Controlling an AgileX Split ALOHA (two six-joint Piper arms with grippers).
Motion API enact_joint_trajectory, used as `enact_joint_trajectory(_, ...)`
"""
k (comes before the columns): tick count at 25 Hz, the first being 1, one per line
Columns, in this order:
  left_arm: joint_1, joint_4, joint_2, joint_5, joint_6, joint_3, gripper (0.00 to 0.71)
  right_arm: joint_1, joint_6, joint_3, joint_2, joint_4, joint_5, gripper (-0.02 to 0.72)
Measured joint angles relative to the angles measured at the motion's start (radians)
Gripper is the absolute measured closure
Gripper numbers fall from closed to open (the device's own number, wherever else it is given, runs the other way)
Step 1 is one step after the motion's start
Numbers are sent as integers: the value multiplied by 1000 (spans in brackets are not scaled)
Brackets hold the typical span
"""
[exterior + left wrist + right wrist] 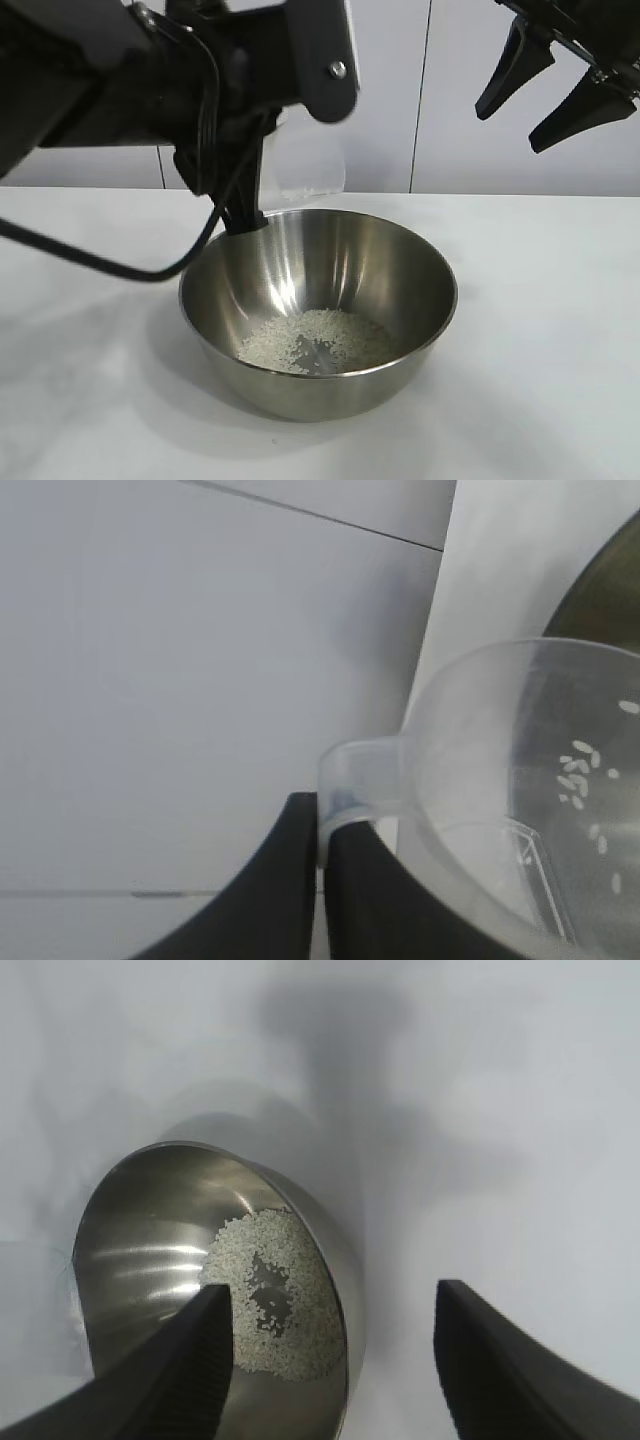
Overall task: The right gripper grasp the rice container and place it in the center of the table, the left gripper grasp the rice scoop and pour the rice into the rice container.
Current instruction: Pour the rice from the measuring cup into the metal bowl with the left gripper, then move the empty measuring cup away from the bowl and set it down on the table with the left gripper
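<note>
Steel fills the foreground: the rice container [318,310] sits on the white table [540,330] about mid-way across it, upright, with a thin layer of rice [315,340] spread over its bottom and a bare patch showing in the middle of the grains. Just above its far rim hangs the rice scoop [305,165], tipped toward the bowl; the left wrist view shows only a few grains clinging to its inner wall, so it looks all but emptied. The left pincer [322,850] is clamped on the scoop's small side handle, its black arm and cable reaching in from the left edge of the exterior view. The right pincer [555,85] is raised high at the upper right, well apart from the bowl, its two fingers spread and holding nothing.

Judging by this, the bowl's placement is finished and the pour is essentially done. What seems left is righting the scoop and, perhaps, setting it back down.
</note>
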Motion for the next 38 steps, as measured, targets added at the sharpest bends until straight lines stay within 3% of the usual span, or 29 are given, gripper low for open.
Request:
enact_joint_trajectory(6, 245, -39, -117, 260, -401, 0, 702, 0, 0, 0, 0, 0, 0, 295)
enact_joint_trajectory(12, 495, 85, -137, 535, -748, 0, 702, 0, 0, 0, 0, 0, 0, 295)
enact_joint_trajectory(17, 702, 118, -137, 744, -944, 0, 702, 0, 0, 0, 0, 0, 0, 295)
enact_joint_trajectory(20, 788, 103, -137, 788, -967, 0, 702, 0, 0, 0, 0, 0, 0, 295)
enact_joint_trajectory(23, 814, 63, -137, 741, -918, 0, 702, 0, 0, 0, 0, 0, 0, 295)
enact_joint_trajectory(32, 805, 20, -111, 477, -884, 95, 702, 0, 0, 0, 0, 0, 0, 295)
enact_joint_trajectory(35, 805, 76, -72, 457, -980, 133, 702, 0, 0, 0, 0, 0, -6, 295)
enact_joint_trajectory(38, 790, 219, -47, 437, -1132, 157, 702, 0, 0, 0, 0, 0, -15, 295)
